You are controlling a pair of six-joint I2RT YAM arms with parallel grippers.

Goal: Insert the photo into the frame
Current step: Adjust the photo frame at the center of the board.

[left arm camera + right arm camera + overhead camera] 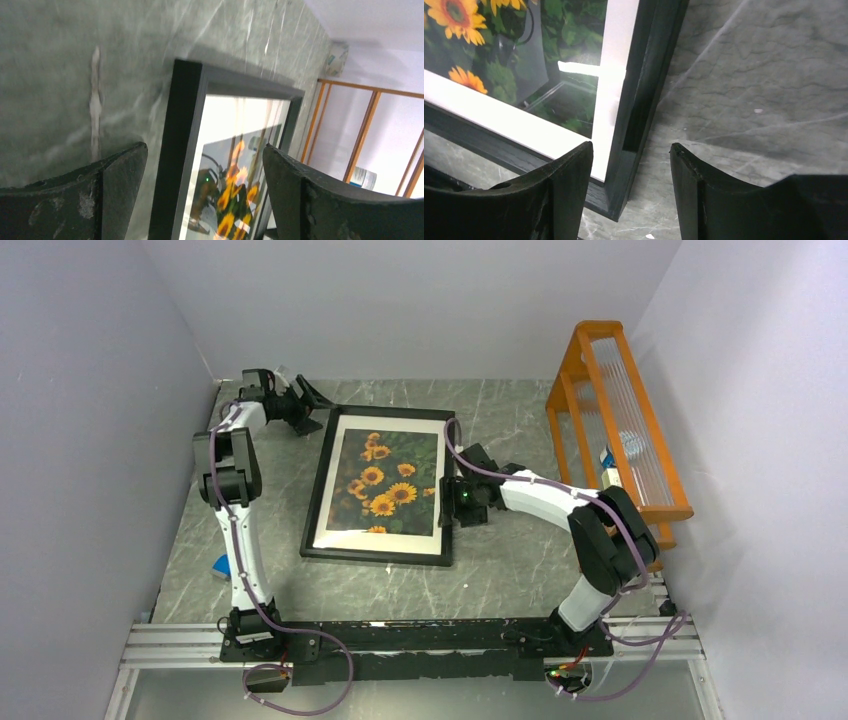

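Grey marble tabletop [500, 570] | frame [375, 557] flat | pale walls [90, 390] | orange rack [598, 330] right

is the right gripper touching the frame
Cannot tell: right wrist view shows the right gripper straddling the frame edge, jaws open, but depth hides any contact.

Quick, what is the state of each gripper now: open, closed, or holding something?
Left gripper: open, holding nothing, by a corner of the frame.
Right gripper: open, holding nothing, at the frame's edge.
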